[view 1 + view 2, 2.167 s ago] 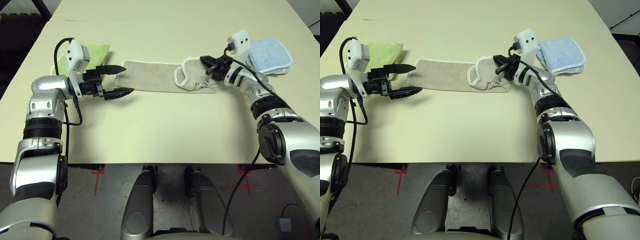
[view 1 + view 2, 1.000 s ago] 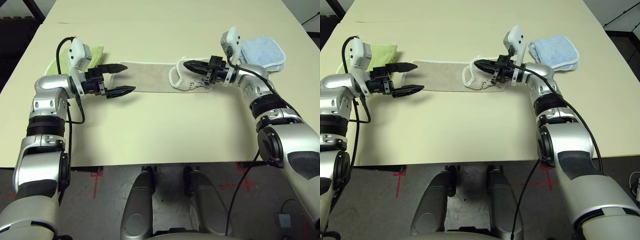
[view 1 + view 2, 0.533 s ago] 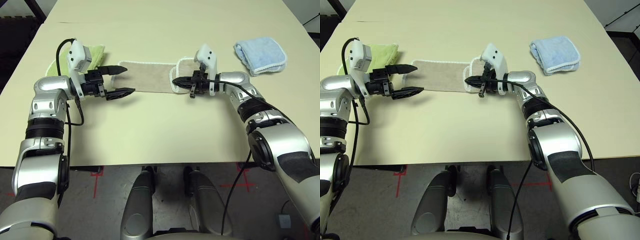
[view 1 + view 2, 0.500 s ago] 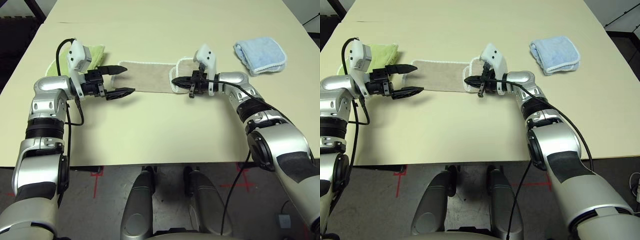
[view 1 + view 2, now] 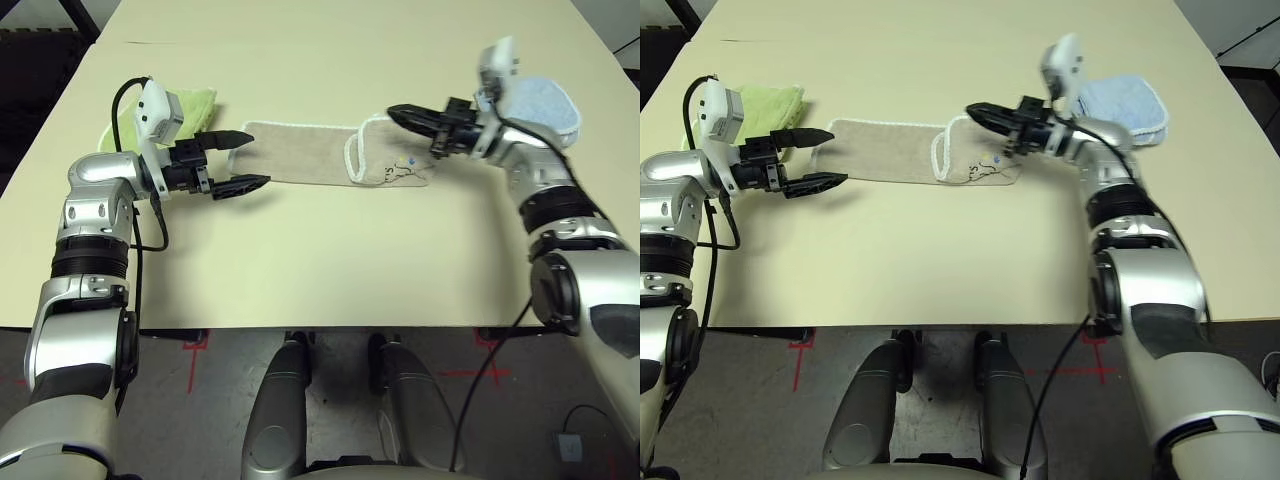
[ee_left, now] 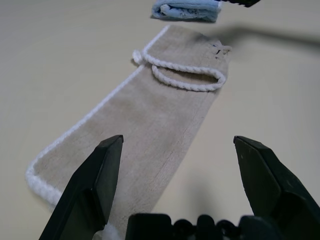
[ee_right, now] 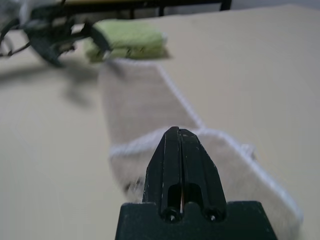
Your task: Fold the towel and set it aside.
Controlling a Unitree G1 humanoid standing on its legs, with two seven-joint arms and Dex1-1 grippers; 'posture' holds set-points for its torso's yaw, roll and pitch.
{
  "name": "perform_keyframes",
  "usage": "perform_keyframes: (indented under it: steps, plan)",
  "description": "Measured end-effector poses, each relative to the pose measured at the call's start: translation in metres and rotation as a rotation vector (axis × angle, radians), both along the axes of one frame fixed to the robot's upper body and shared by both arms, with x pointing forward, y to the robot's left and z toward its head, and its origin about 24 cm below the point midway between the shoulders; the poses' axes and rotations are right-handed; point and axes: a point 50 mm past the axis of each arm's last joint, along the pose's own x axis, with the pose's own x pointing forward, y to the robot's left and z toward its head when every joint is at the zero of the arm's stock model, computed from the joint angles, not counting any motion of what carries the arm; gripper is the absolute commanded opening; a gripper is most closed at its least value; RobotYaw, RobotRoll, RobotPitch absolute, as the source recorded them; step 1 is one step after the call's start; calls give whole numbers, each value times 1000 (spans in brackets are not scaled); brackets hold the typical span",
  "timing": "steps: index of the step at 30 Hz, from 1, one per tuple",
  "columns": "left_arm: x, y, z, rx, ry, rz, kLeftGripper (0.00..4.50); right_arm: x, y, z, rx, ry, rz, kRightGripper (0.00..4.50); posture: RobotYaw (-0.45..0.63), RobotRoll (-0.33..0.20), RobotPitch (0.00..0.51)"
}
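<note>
Left tool (image 5: 242,160) open at towel (image 5: 300,156) end; right tool (image 7: 180,145) closed, empty — head view adds embroidered motif (image 5: 398,169).

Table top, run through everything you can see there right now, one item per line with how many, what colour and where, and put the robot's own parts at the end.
Beige towel: one, tan with white stitched edging, lying long across the middle of the table, its right end turned back over itself.
Green towel: one, lime green, folded, at the table's left behind the left gripper.
Blue towel: one, light blue, folded, at the table's right behind the right arm.
Table: one, cream.
Left gripper: one, black fingers, open, at the beige towel's left end.
Right gripper: one, black fingers, shut and holding nothing, above the towel's right end.
</note>
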Motion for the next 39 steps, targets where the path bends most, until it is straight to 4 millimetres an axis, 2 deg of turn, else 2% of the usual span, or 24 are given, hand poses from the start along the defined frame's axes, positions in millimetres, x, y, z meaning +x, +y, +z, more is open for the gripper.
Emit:
perform_keyframes:
  steps: [2,7,14,18,21,23,28,31,35,39]
  plan:
    - [0,1,-1,-2,6,4,4500,-8,-16,-9,-56,28,-1,25,26,0,250]
    - [0,1,-1,0,2,3,4500,-17,-33,-19,-156,59,-4,25,39,0,254]
    - [-3,0,-2,5,5,-4,4500,-18,-34,-17,-165,51,1,25,49,0,254]
    - [-4,6,-4,9,19,21,4500,-19,-35,-20,-157,60,6,25,49,0,253]
    - [-5,10,-1,-10,11,48,4500,-20,-32,-16,-154,43,26,717,51,0,251]
    - [-5,14,1,-19,7,73,4500,-21,-30,-13,-152,30,38,1355,53,0,251]
    - [-8,33,12,-104,23,185,4500,-24,-28,-12,-158,28,62,3236,57,0,251]
    - [-14,49,23,-183,98,244,4500,-26,-27,-13,-156,29,73,4363,57,0,250]
    - [-25,69,29,-329,393,366,4500,-27,-26,-11,-164,18,86,4474,60,0,250]
    - [-26,71,25,-419,571,460,4500,-28,-25,-12,-169,19,90,4474,58,0,251]
